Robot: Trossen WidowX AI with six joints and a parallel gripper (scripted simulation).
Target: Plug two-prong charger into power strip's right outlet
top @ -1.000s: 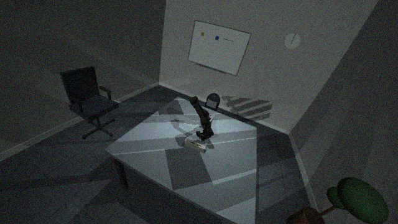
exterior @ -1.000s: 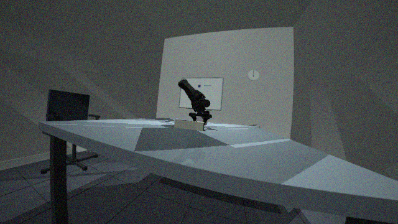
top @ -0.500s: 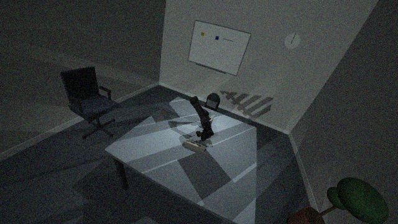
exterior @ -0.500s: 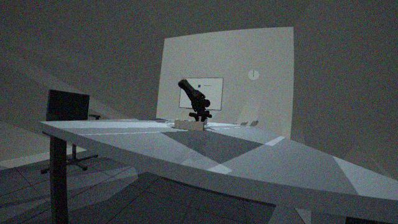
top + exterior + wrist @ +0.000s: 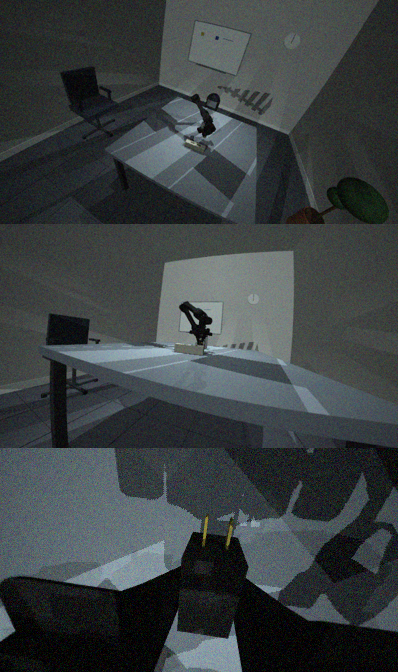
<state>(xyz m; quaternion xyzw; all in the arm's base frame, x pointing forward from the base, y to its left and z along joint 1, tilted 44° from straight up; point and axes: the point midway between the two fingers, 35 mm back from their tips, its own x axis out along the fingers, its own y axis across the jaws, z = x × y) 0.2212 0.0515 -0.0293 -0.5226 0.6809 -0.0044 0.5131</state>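
Jaws clamped on the two-prong charger (image 5: 212,565), beside the power strip (image 5: 195,145) (image 5: 189,349). Grasp done; both prongs (image 5: 205,531) exposed. Remaining: alignment over the strip's right outlet, straight insertion.

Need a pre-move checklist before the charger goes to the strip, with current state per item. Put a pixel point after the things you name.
1. Gripper (image 5: 203,134) (image 5: 200,343) (image 5: 209,575) shut on the charger (image 5: 212,560): ok, a finger against each side.
2. Both prongs (image 5: 205,532) exposed: ok, they stick out past the charger body, clear of the fingers.
3. Prongs straight: ok as far as the wrist view shows, roughly parallel.
4. Power strip (image 5: 195,146) (image 5: 189,349) on the table (image 5: 149,158) (image 5: 174,386): ok.
5. Prongs lined up with the right outlet: cannot tell, the wrist view does not show the strip.
6. Charger plugged in: not ok, prongs still bare.
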